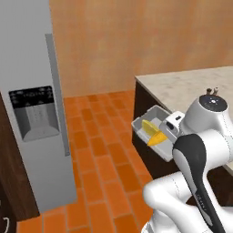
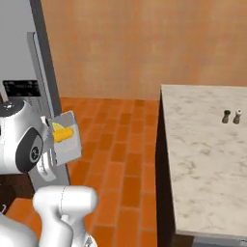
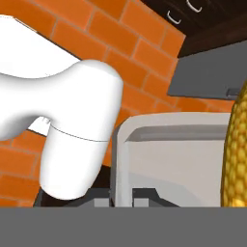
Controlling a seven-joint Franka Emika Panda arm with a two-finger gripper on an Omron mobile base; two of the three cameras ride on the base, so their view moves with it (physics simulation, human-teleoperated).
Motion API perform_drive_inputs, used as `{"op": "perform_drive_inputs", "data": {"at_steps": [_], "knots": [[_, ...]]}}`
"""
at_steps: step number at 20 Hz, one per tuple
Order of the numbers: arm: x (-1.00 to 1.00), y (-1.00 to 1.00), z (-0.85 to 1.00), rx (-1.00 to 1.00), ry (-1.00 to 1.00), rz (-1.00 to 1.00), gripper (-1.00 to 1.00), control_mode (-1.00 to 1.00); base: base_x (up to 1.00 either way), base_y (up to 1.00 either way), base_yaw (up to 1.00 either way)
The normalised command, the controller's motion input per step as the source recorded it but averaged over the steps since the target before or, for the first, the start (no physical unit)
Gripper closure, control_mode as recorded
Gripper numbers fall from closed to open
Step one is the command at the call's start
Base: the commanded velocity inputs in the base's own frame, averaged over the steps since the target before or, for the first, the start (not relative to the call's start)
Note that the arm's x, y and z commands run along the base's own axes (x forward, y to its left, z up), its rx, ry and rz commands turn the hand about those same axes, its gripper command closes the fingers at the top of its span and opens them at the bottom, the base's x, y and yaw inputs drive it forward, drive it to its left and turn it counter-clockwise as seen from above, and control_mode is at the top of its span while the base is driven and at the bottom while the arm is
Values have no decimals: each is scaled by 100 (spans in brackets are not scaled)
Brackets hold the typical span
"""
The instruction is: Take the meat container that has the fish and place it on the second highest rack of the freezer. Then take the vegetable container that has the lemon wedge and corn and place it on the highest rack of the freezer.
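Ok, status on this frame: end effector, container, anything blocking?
End effector shut on vegetable container rim. Corn and lemon wedge aboard, tray held over floor. Freezer door open ahead.

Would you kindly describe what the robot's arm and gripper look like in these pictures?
The arm has glossy white, rounded shells with dark grey to black joint sections between them, and a small dark logo on one joint. No loose cables show. The gripper has two small grey finger tips.
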Motion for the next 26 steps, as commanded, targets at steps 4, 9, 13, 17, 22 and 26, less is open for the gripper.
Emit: {"op": "perform_drive_inputs", "data": {"at_steps": [4,9,13,17,22,26], "knots": [[0,0,0,0,0,0,100,100,100,9,-13],[0,0,0,0,0,0,100,100,100,3,-10],[0,0,0,0,0,0,100,100,100,9,-6],[0,0,0,0,0,0,100,100,100,9,-1],[0,0,0,0,0,0,100,100,100,1,1],[0,0,0,0,0,0,100,100,100,0,6]]}}
